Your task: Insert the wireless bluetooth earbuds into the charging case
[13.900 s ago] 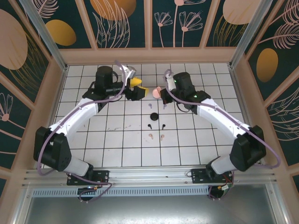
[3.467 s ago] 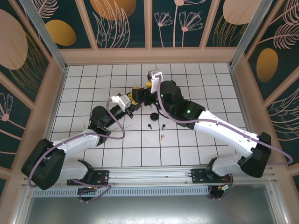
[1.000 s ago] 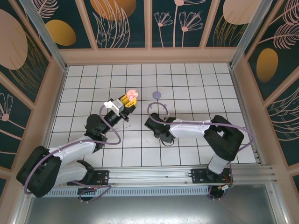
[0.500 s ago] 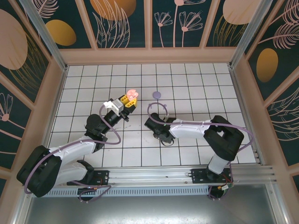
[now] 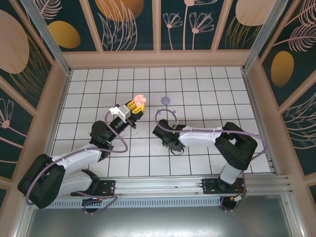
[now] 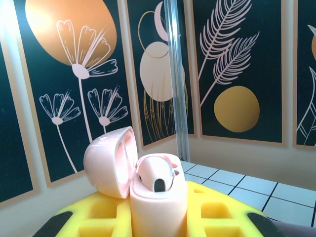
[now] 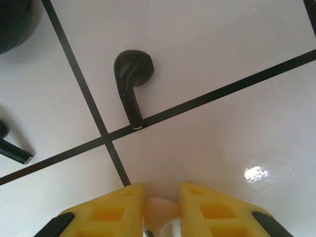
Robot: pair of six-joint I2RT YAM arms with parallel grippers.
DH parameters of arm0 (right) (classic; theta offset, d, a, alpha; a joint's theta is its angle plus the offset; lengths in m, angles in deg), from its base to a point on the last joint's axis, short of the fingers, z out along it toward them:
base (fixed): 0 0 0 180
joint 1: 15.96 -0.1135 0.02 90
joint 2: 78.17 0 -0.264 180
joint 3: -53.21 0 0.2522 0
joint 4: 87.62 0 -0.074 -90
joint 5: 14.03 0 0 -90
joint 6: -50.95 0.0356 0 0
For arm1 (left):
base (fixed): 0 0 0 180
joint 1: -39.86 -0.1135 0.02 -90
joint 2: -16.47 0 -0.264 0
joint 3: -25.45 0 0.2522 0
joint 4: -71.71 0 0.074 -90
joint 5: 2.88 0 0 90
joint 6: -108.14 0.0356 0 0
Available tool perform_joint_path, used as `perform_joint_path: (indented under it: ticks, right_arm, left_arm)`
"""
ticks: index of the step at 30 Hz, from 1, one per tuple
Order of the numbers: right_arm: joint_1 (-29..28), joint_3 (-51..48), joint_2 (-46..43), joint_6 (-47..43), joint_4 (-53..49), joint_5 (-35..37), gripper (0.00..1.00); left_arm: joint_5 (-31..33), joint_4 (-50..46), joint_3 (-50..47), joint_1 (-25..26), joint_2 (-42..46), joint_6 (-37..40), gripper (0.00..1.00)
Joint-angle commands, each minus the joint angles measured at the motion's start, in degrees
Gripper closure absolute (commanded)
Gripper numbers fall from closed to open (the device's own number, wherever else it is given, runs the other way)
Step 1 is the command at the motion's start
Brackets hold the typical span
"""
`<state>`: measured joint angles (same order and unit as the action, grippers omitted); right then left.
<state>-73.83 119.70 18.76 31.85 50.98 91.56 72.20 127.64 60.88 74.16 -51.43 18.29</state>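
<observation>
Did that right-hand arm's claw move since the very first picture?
Yes. The right gripper has come away from the back wall toward the near edge of the tiled floor, and now sits over a pink earbud.

Bright, even, sharp; faint glare.

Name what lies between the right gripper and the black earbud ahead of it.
Bare white tile and a dark grout line, in the right wrist view, separate the black earbud from the right gripper, which is closing on a pink earbud.
</observation>
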Motion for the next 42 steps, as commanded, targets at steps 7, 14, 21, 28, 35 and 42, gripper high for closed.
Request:
perform_joint_path:
  ticks: [7, 14, 21, 28, 35, 42]
  right_arm:
    - [-0.7, -1.6, -1.4, -0.8, 0.6, 0.8, 0.81]
    - [-0.6, -2.0, -7.4, -2.1, 0.7, 3.5, 0.81]
    - [0.6, -0.2, -15.4, -7.4, 2.0, 6.4, 0.81]
    - [4.2, 5.5, -23.9, -18.6, 6.3, 6.6, 0.81]
    - [7.7, 15.7, -26.9, -28.4, 8.2, 3.8, 0.81]
    - [8.1, 24.5, -26.0, -35.4, 10.5, 1.3, 0.81]
  left_arm:
    - [-0.2, 0.8, 1.2, 0.4, 0.3, -1.4, 1.0]
    - [-0.6, -1.4, 2.3, 0.3, 1.3, -1.2, 1.0]
    - [-1.4, -3.7, 3.5, 0.4, 1.7, -0.9, 1.0]
    - [-3.3, -5.6, 4.4, 0.4, 1.7, 0.1, 1.0]
    - [-6.2, -9.0, 6.1, 0.3, 1.0, 2.2, 1.0]
    - [-8.7, -9.3, 8.7, 0.4, -1.9, 2.3, 1.0]
